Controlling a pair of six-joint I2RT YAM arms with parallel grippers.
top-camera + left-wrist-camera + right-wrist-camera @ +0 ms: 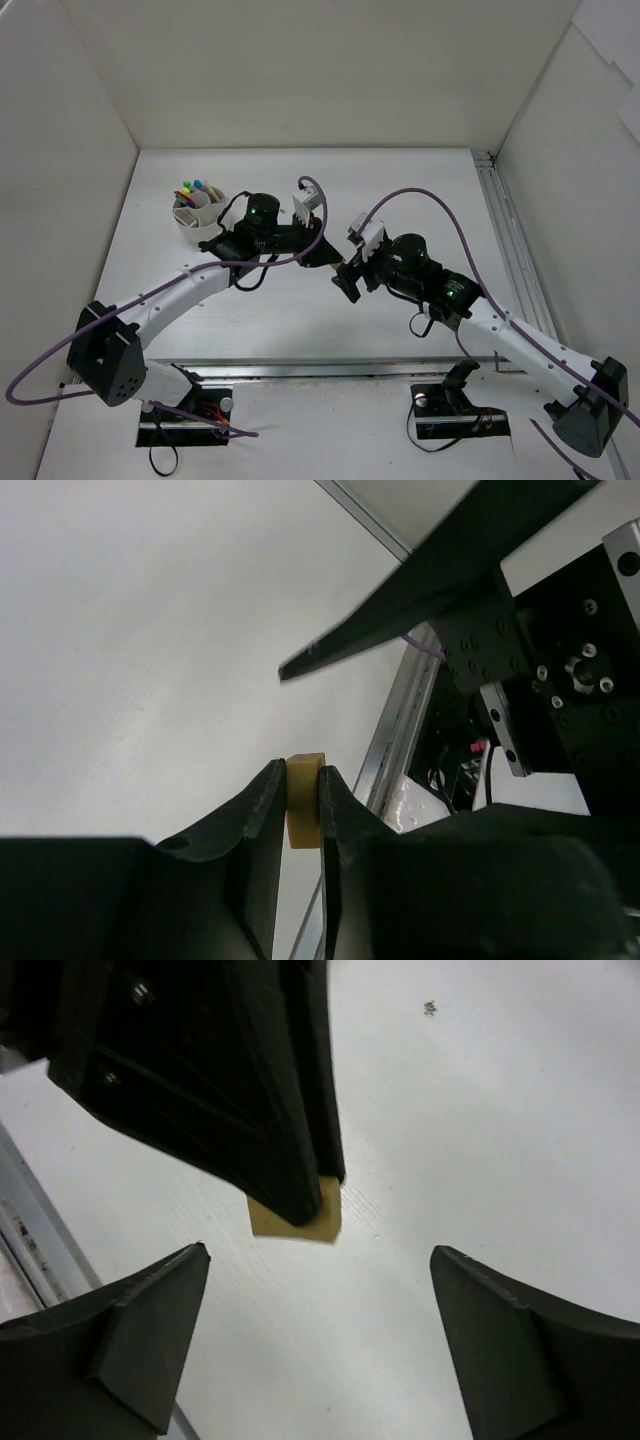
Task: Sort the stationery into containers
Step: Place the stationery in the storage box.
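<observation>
1. Top external view: the white tub (188, 228) stands at the far left of the worktop (420, 190). Several highlighters (195, 187) and other sticks stand upright in it. I can pick out no other loose stationery in this view, though the arms hide part of the surface, so most of the sorting looks done. The left gripper (328, 254) and the right gripper (351, 273) meet tip to tip near the middle, well apart from the tub. Anything between them is too small to make out from here.

2. Left wrist view: the left gripper (300, 773) is pinching a tan eraser block (305, 820) between its fingers. One finger of the right gripper (400, 615) reaches across above it without touching the block. The block is clear of the worktop.

3. Right wrist view: the right gripper (320, 1252) has its fingers spread wide with nothing between them. The tan eraser block (300, 1222) sits clamped in the tips of the left gripper (318, 1192), just beyond them. By my reading, this block is the piece left to sort. It has yet to be carried to the white tub and dropped into a compartment, and I cannot tell which one.
</observation>
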